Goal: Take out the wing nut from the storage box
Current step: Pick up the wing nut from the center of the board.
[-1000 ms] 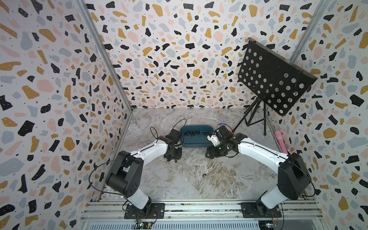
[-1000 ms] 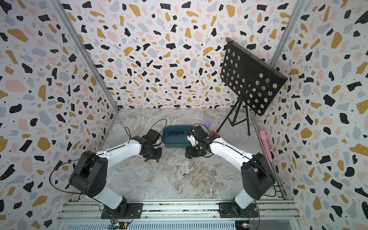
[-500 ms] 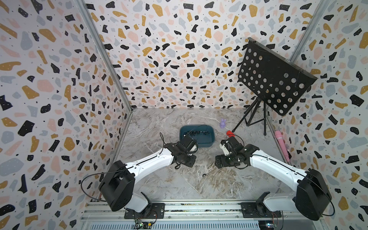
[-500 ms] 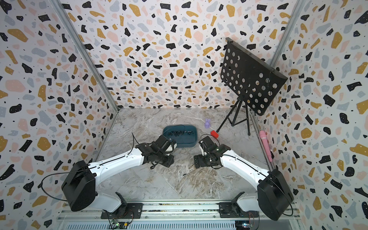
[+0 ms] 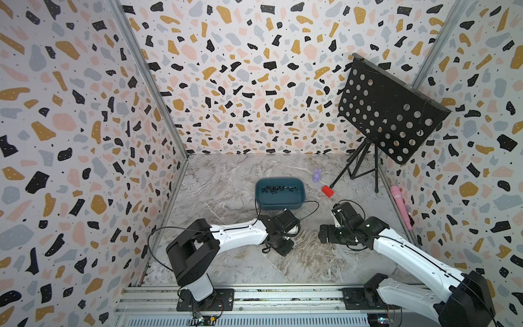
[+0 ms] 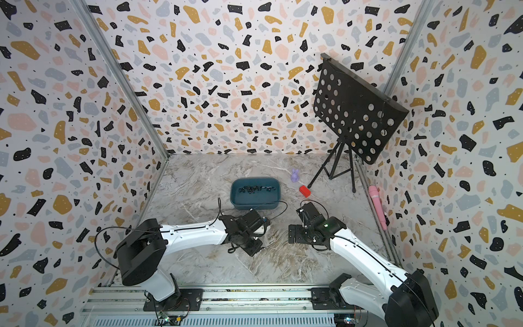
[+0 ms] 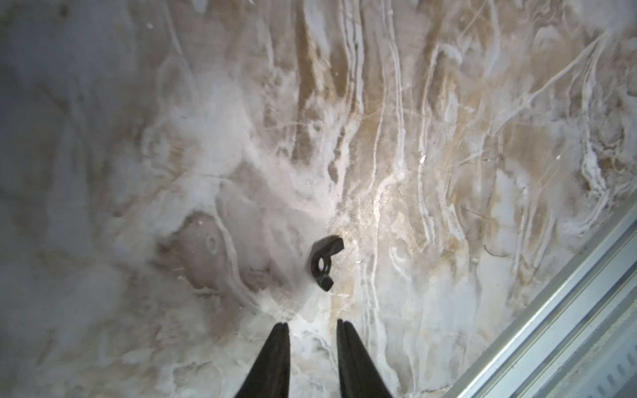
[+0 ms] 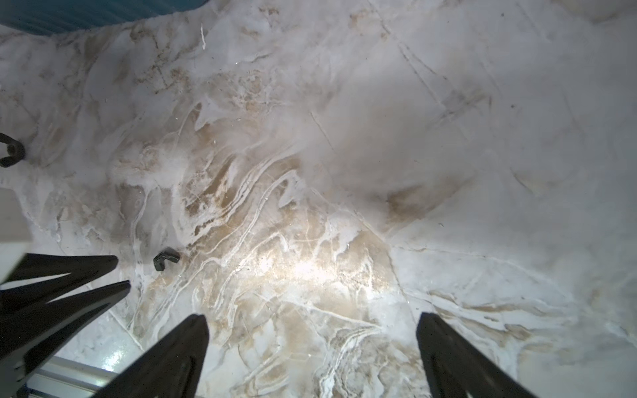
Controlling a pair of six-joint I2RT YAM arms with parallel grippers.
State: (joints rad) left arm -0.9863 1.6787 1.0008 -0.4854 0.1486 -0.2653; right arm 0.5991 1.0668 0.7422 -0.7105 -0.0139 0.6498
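Two wing nuts lie on the bare counter [image 7: 448,138] outside the storage box [image 5: 280,205], so the removal looks done; the left tool [image 7: 312,327], narrowly parted, and the right tool [image 8: 312,317], spread wide, both hold nothing.

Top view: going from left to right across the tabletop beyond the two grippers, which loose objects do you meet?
storage box → purple figurine → red block → pink object
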